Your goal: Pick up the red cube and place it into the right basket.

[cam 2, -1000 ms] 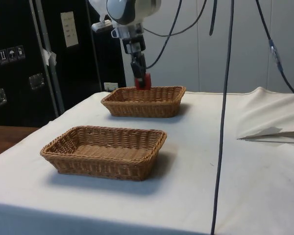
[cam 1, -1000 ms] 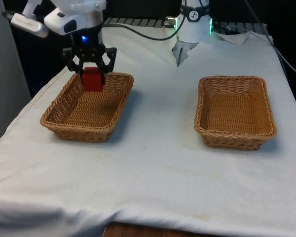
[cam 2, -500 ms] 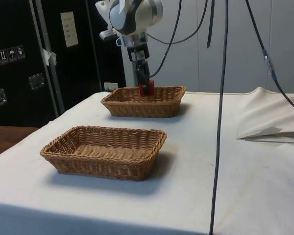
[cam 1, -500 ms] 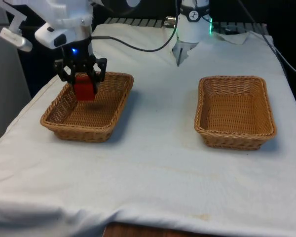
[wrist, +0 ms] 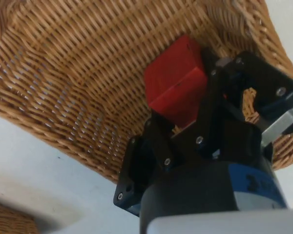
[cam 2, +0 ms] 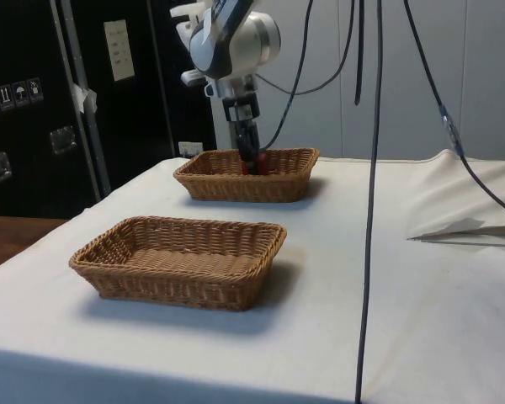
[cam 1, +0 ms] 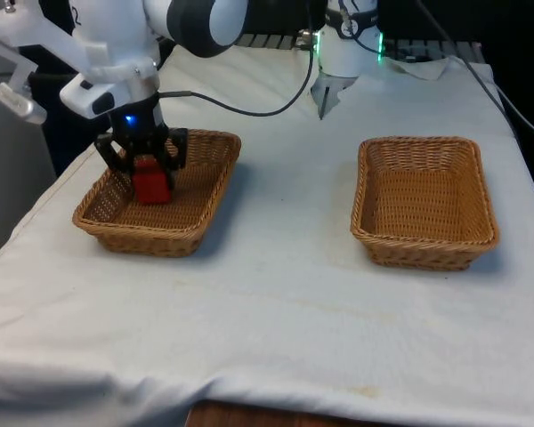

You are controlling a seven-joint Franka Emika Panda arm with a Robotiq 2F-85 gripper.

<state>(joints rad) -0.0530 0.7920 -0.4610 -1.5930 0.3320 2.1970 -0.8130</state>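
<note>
The gripper (cam 1: 147,165) is clamped on the red cube (cam 1: 150,184), low inside the basket (cam 1: 209,197) on the front view's left. Whether the cube touches the weave is hard to say; it seems just above it. The step in hand is the placing. Next the fingers must part and the arm lift straight clear of the rim. The other basket (cam 1: 425,253) sits well apart. A second ago the cube hung above the rim; it has since come down inside.

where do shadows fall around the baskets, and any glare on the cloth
Front view: a soft shadow lies beside the left basket toward the front view's right; no glare on the cloth. Side view: a shadow spreads beside the near basket.
</note>
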